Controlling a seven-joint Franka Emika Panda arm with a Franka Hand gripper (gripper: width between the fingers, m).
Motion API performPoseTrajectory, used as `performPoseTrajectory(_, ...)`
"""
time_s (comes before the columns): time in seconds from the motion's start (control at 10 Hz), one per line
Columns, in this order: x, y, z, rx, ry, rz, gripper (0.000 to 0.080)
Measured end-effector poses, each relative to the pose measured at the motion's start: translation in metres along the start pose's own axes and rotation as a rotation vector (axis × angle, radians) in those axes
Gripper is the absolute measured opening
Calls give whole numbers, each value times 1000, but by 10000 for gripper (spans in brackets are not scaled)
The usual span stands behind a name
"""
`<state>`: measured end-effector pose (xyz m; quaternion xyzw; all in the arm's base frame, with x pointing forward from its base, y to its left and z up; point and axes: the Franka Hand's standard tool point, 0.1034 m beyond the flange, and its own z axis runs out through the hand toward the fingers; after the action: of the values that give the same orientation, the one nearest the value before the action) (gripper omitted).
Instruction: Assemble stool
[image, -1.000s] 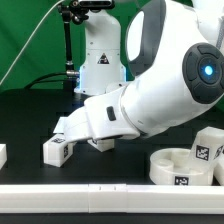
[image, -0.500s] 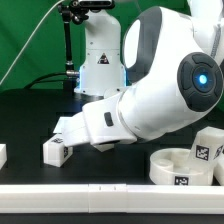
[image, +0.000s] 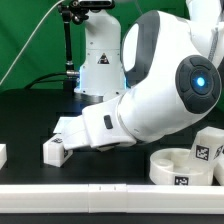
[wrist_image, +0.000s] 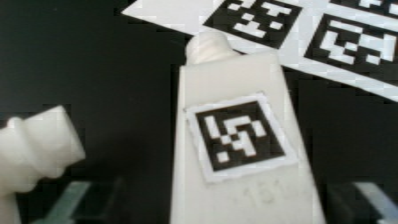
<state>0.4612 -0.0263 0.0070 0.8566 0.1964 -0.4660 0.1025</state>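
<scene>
none of the parts looks joined yet: the seat lies on the worktop toward four o'clock in the exterior view, one leg near the middle beneath the arm. the gripper hangs spread either side of that leg (no contact i can see). a second leg lies near; the seat is cut off at the frame edge.

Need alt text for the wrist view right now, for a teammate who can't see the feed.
A white stool leg bearing a square black-and-white tag lies on the black table, between the fingers of the open hand. A second white part lies beside it, apart, and the marker board shows beyond its tip.
</scene>
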Motion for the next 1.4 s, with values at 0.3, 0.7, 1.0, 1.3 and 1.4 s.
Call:
performPoseTrajectory(0.3,0,0,0,0,0,0,325)
performPoseTrajectory(0.7,-20,0,-31,72,-39,30,325)
performPoseTrajectory(1.0,-29,11,-61,108,20,35,327)
performPoseTrajectory(1.3,-24,16,-63,91,59,42,327)
performPoseTrajectory(1.4,-24,16,-62,92,58,42,327)
